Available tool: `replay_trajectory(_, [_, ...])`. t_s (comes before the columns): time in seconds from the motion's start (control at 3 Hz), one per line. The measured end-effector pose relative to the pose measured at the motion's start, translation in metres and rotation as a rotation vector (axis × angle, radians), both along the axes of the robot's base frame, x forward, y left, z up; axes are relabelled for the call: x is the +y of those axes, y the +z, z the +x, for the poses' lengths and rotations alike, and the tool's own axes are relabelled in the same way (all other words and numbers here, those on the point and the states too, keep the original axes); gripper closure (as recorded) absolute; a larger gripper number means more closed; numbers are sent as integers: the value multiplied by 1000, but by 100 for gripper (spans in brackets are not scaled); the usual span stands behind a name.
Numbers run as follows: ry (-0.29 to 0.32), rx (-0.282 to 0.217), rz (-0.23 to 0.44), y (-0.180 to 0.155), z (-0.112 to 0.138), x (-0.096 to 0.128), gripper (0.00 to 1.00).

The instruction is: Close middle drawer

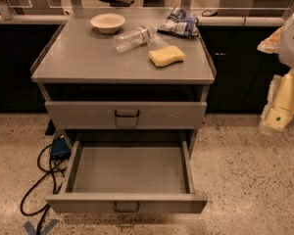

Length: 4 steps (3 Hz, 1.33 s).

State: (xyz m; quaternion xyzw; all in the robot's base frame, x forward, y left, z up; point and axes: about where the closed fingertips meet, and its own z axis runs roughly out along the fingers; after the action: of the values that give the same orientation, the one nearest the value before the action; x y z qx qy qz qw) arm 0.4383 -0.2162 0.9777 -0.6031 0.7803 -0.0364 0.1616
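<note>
A: Middle drawer (130, 173)?
B: Open below the top drawer (125, 114), front facing 6 o'clock, long axis 9-to-3. Cable (38, 192) beside it at 8 o'clock.
A: Gripper (278, 112)?
B: Yours, at 3 o'clock, well apart; I cannot tell its grip.

Grey middle drawer (130, 173), pulled out, loop handle

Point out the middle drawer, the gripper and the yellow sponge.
middle drawer (161, 204): camera view, on its flat front, right of centre.
gripper (274, 120): camera view, at the right edge, on its cream lower end.
yellow sponge (166, 56): camera view, on its top face.
</note>
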Motion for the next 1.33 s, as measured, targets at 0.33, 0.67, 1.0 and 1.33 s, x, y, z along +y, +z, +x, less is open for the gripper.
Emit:
replay_trajectory(0.33, [0,0,0,0,0,0,0])
replay_trajectory(0.67, [4,-4,36,-19,-10,-2,0])
replay_trajectory(1.0, [6,18,155,-82,-29,-3,0])
replay_trajectory(1.33, [-33,46,219,-168,-50,-15,0])
